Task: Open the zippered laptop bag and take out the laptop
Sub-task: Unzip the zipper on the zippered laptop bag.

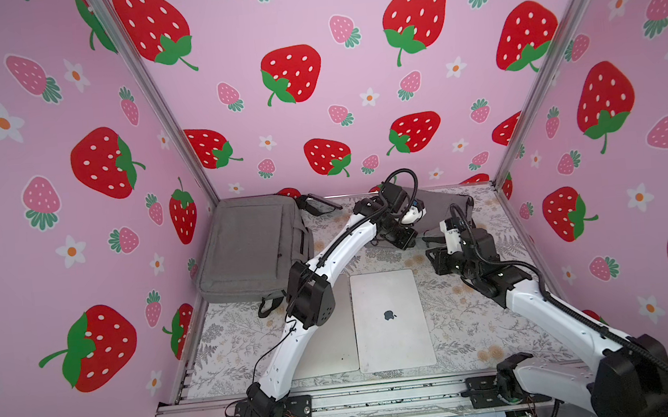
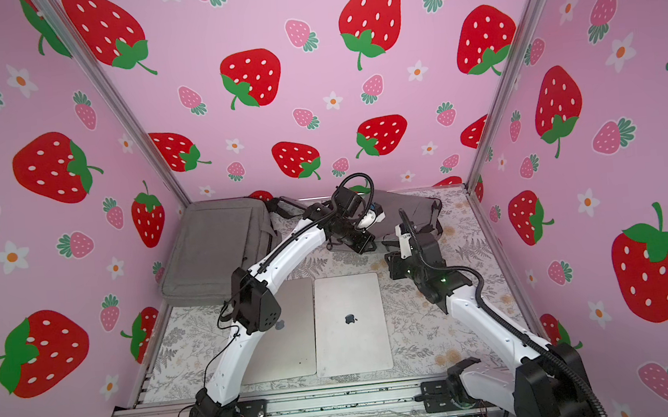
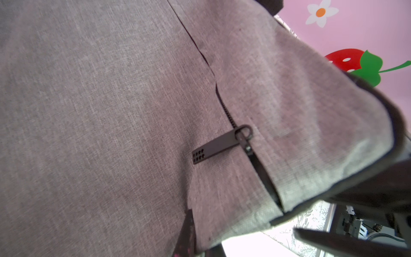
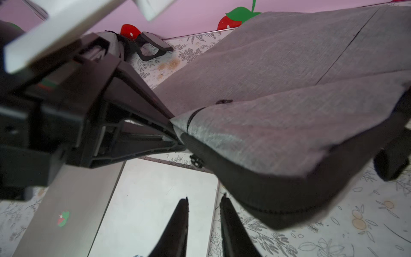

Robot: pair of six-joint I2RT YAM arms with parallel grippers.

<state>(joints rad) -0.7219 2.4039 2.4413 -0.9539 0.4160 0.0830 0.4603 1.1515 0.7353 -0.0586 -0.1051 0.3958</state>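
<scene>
The left gripper [image 4: 174,131] was clamped on a corner of the laptop bag [image 4: 278,66], which sat just beyond the silver laptop [image 1: 391,321]. The right gripper [image 4: 205,200] hovered near that laptop's far corner, fingers [image 4: 181,218] slightly apart, holding nothing.

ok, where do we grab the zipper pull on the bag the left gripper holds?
Pinch the black zipper pull at its perforated free end, coming from the gray laptop bag's broad panel side: the tab lies flat, pointing away from the teeth.
</scene>
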